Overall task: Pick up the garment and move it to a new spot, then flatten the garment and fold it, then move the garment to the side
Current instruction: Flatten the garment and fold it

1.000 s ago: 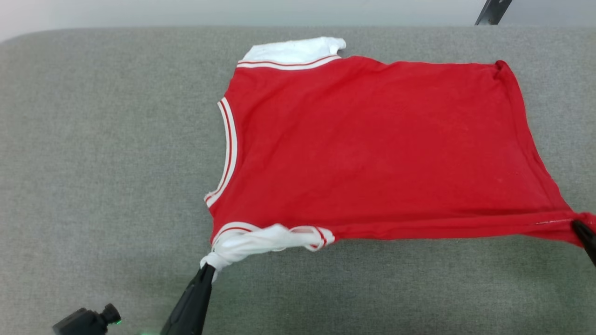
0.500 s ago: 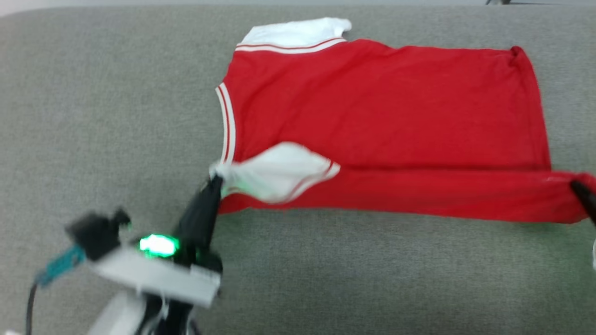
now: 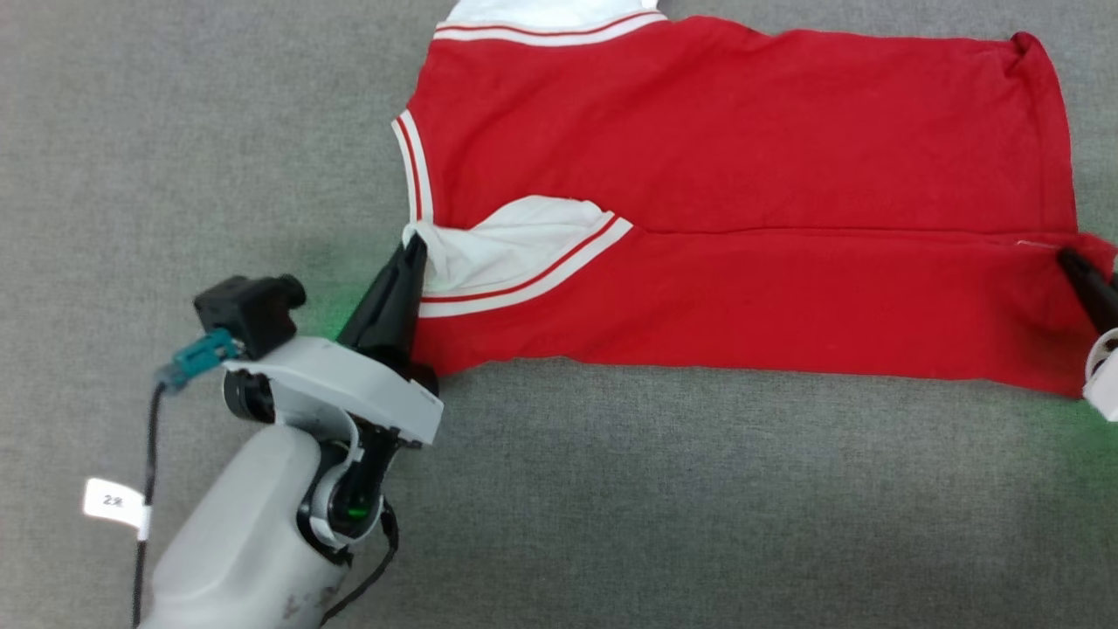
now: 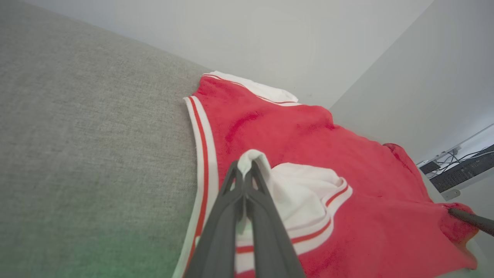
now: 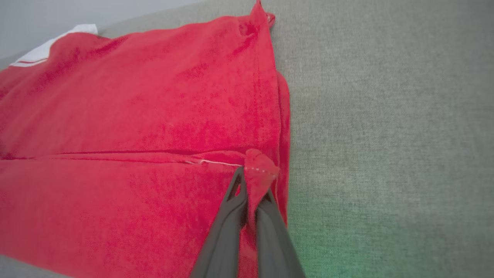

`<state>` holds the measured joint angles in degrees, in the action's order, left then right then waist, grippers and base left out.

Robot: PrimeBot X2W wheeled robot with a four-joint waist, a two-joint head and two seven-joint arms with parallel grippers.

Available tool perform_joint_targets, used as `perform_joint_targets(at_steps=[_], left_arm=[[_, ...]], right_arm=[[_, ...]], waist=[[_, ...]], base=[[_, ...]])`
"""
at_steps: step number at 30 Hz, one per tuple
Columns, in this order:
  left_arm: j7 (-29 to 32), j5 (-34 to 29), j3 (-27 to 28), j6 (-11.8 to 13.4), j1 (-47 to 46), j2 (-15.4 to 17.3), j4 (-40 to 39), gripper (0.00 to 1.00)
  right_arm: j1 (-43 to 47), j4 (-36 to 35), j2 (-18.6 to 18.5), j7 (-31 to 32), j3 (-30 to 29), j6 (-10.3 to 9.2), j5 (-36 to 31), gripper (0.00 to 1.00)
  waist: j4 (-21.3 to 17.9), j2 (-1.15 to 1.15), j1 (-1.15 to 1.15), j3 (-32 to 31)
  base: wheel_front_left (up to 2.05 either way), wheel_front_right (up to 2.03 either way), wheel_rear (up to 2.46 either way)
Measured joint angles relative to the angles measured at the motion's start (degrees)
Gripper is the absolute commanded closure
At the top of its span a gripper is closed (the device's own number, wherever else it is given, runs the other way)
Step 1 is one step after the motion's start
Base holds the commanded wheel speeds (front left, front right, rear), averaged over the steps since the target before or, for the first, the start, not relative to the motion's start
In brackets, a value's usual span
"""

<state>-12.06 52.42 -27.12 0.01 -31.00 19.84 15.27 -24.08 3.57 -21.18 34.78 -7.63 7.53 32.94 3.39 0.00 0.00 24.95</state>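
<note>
The garment (image 3: 742,140) lies on the gray cloth top (image 3: 175,175), plain red side up. The left gripper (image 3: 410,255) is pinched tight on the white sleeve end (image 3: 515,249). The right gripper (image 3: 1073,264) is pinched tight on a red bottom corner. The strip of shirt between them is turned over and rests on top of the red body. The shirt's long way runs from one gripper to the other, side to side. The rest of the shirt spreads out past both sets of tips, away from the robot. Each gripper holds its own end, so neither is nearer. I think the next job is to lay this edge down evenly, both ends together.
</note>
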Motion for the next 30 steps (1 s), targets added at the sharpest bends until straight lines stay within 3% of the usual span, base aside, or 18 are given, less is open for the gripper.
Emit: perform_joint_targets(at_steps=[8, 9, 10, 11, 12, 13, 14, 22, 25, 30], left_arm=[[-0.68, -4.64, -3.07, 0.99, -2.3, -0.58, 8.31, 1.0], [-0.78, -4.65, -3.14, 0.92, -2.57, -0.67, 8.88, 0.88], [-0.81, -4.66, -3.18, 0.79, -2.85, -0.71, 9.4, 0.69], [-0.82, -4.92, -3.32, 0.73, -3.06, -0.66, 9.76, 0.23], [-0.83, -5.41, -3.47, 0.77, -3.19, -0.54, 10.06, 0.0], [-0.85, -5.73, -3.6, 0.8, -3.26, -0.41, 10.31, 0.0], [-0.86, -5.86, -3.63, 1.01, -3.29, -0.27, 10.37, 0.0], [2.45, -8.4, -4.1, 5.53, -2.1, 4.33, 2.52, 0.0], [7.16, -8.31, -4.15, 8.42, 0.08, 7.22, -3.12, 0.0], [20.3, -5.58, -6.1, 13.93, 4.5, 10.29, -12.82, 0.0]], right_arm=[[-0.02, 4.41, -0.52, -3.02, 2.33, 0.0, 0.03, 1.0], [-0.05, 4.65, -0.56, -3.33, 2.58, 0.0, 0.04, 1.0], [-0.09, 4.87, -0.63, -3.61, 2.91, 0.0, 0.08, 1.0], [-0.11, 4.94, -0.77, -3.94, 3.46, 0.0, 0.18, 1.0], [-0.17, 4.98, -0.83, -4.53, 3.99, 0.0, 0.18, 0.68], [-0.26, 5.0, -0.99, -5.09, 4.45, 0.0, 0.14, 0.13], [-0.29, 4.95, -1.16, -5.73, 4.78, 0.0, 0.08, 0.0], [1.62, 2.01, -1.55, -8.7, 4.26, 0.0, 0.33, 0.0], [3.32, -0.15, -1.64, -8.93, 2.97, -0.01, 0.31, 0.0], [5.69, -3.32, -1.12, -8.68, 1.6, -0.01, 0.11, 0.0]], waist=[[0.07, 0.0, 0.0, 0.62], [0.07, 0.0, 0.0, 0.54], [0.06, 0.0, 0.0, 0.41], [0.05, 0.0, 0.0, 0.25], [0.04, 0.0, 0.0, 0.04], [0.03, 0.0, 0.0, -0.22], [0.03, 0.0, 0.0, -0.54], [0.15, 0.0, 0.0, -3.92], [0.29, 0.0, 0.0, -4.86], [0.2, 0.0, 0.0, -4.46]], base=[[0.0, 0.0, 0.0], [0.0, 0.0, 0.0], [0.0, 0.0, 0.0], [0.0, 0.0, 0.0], [0.0, 0.0, 0.0], [0.0, 0.0, 0.0], [0.0, 0.0, 0.0], [0.0, 0.0, 0.0], [0.0, 0.0, 0.0], [0.0, 0.0, 0.0]])
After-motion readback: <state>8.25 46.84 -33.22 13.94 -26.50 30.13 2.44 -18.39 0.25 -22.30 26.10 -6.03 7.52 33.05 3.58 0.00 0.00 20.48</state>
